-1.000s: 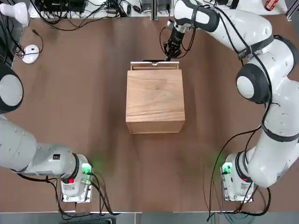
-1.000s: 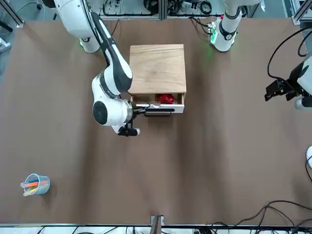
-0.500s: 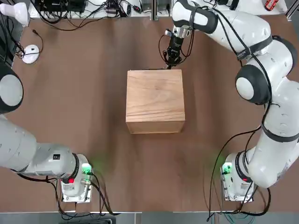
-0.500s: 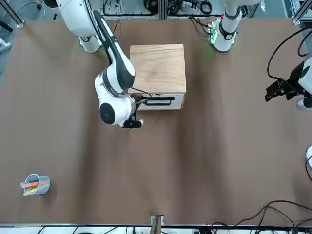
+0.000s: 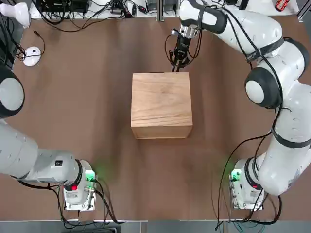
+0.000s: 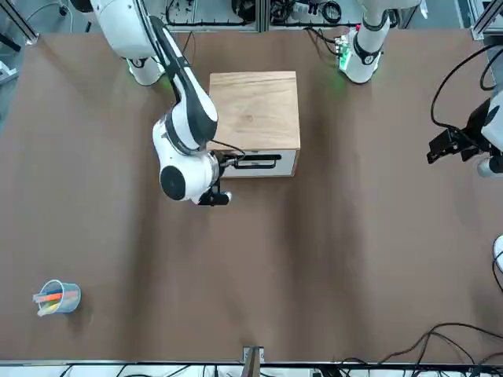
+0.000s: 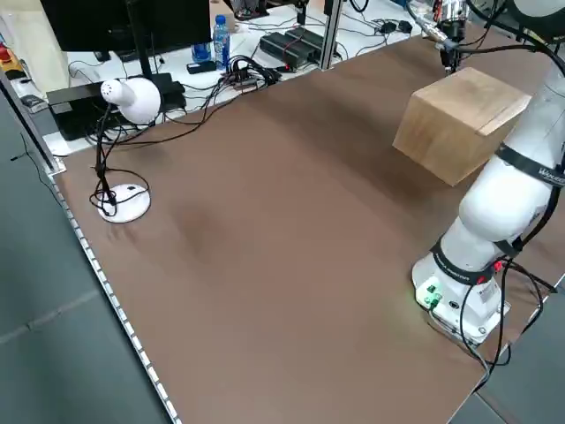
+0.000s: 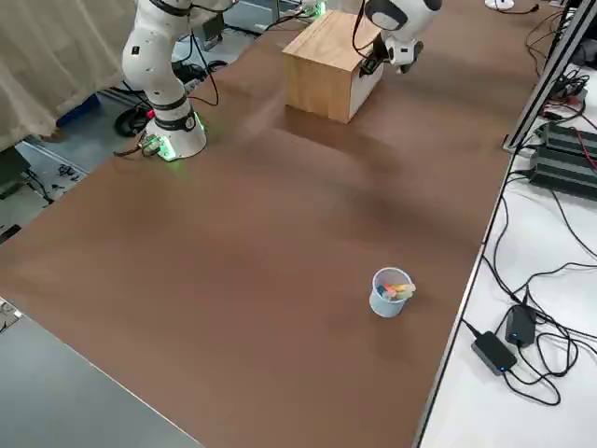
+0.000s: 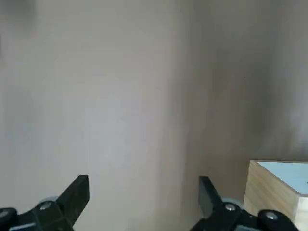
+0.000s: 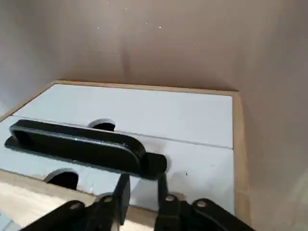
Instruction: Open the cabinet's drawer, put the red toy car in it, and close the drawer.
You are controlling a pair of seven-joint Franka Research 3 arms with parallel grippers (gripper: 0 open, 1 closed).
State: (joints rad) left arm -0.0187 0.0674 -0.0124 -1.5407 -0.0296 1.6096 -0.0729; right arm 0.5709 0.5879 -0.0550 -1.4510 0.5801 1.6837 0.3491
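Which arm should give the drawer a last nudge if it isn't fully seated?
Right. The right gripper sits at the drawer front, fingers just off the black handle, with the drawer looking flush in the cabinet. The left gripper hangs open high over the table.

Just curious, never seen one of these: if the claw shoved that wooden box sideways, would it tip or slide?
The cabinet would probably slide: it looks squat, flat-based and solid. The drawer, shut flush, would likely stay in.

We see the cabinet [image 5: 161, 105] mid-table [image 5: 87, 107], its shut drawer [image 6: 259, 163] just beside our right pincer [image 6: 228, 162], cup [image 6: 56, 298] well apart.
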